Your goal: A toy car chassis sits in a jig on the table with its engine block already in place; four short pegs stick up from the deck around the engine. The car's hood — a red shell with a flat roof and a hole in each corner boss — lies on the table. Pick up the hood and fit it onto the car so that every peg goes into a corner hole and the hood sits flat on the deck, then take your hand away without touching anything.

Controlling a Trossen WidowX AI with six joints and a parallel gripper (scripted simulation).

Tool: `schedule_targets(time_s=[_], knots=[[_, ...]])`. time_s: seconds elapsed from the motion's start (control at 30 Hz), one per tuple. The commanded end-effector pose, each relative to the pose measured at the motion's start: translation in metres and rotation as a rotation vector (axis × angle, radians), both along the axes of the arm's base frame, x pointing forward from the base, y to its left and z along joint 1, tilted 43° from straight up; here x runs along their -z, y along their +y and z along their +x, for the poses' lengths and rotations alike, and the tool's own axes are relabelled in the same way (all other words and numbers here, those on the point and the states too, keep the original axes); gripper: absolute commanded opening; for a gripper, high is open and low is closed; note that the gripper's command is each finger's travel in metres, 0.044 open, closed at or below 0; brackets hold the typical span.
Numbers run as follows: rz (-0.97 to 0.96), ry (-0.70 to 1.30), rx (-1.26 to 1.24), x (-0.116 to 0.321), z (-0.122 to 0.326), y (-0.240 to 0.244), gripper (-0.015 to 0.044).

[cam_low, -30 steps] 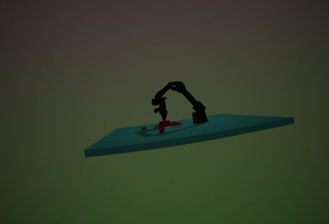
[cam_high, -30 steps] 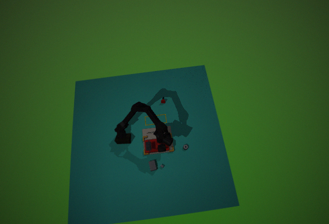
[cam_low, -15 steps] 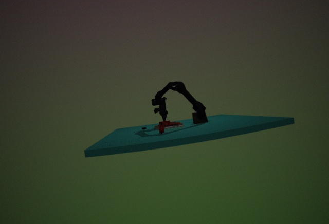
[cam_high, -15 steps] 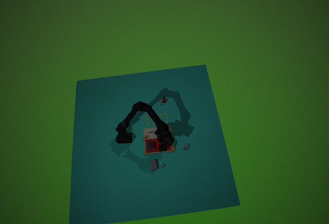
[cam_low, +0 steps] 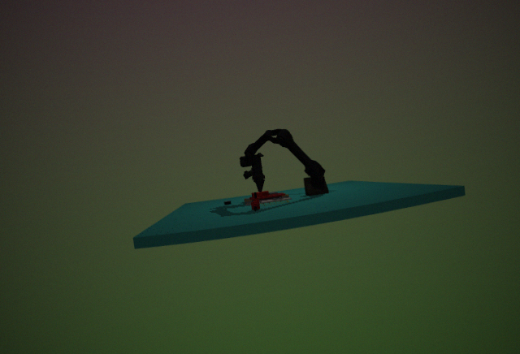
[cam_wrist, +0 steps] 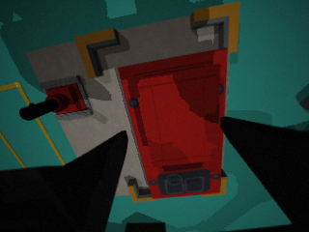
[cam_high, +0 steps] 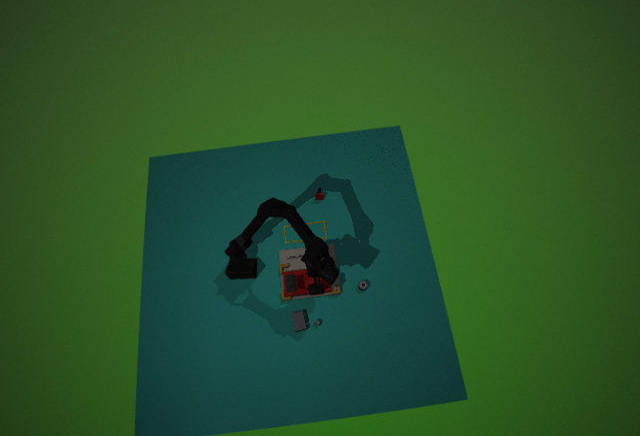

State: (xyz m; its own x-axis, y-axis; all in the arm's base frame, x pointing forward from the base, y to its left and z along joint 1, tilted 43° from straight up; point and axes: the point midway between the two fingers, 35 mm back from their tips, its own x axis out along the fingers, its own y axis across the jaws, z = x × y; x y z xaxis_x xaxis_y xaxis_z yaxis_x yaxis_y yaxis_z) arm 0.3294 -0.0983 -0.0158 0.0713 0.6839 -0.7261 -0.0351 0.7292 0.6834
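Observation:
The red hood sits on the red car body in the jig. In the wrist view it looks roughly square to the body, with dark round spots along its side edges. I cannot tell whether every peg is through its hole or whether the hood is fully flat. The engine is hidden. My gripper is open. Its fingertips stand apart on either side of the hood, close above the car, and hold nothing.
The jig plate has yellow corner brackets. A red block with a black stem shows left of the car. A yellow outline, small red object, wheel, grey block and tiny grey piece lie around.

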Motion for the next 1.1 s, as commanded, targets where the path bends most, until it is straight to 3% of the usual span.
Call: schedule_targets(time_s=[0.0, 0.17, 1.07], knots=[[-0.014, -0.001, 0.001, -0.019, 0.001, -0.02, 0.044], [-0.019, 0.004, -0.004, -0.042, -0.002, -0.039, 0.044], [-0.019, 0.004, -0.004, -0.042, -0.002, -0.039, 0.044]])
